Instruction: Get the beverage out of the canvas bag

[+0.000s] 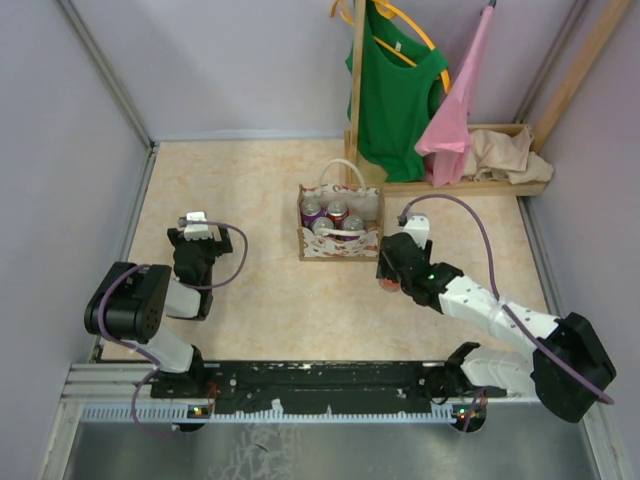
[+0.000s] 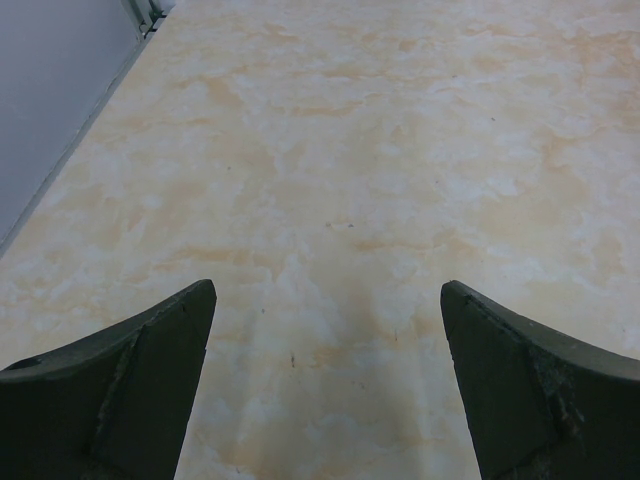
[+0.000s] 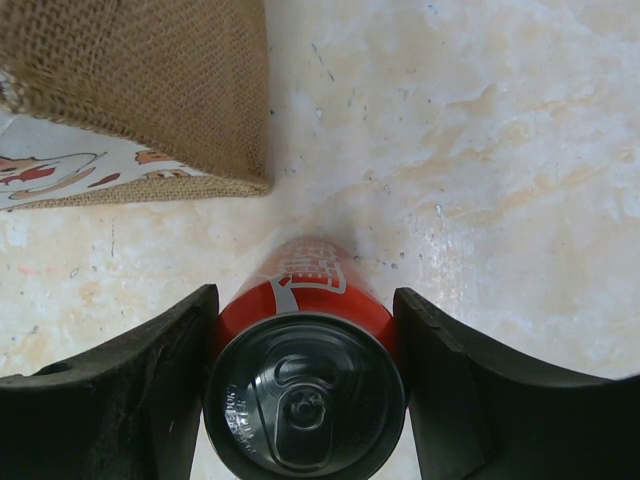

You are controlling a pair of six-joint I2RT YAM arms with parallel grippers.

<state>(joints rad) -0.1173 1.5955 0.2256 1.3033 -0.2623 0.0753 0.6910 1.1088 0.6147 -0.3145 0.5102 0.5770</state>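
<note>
The canvas bag stands upright mid-table, cream with red floral print and white loop handles, with several cans inside. My right gripper is just right of the bag's front right corner, shut on a red beverage can that stands upright on the tabletop outside the bag. In the right wrist view the fingers press both sides of the can, and the bag's corner is up left. My left gripper is open and empty over bare tabletop to the left; its view shows only the table and a grey side wall.
A wooden clothes rack at the back right carries a green shirt and a pink garment. A plain beige cloth lies on its base. Walls close in the left, back and right sides.
</note>
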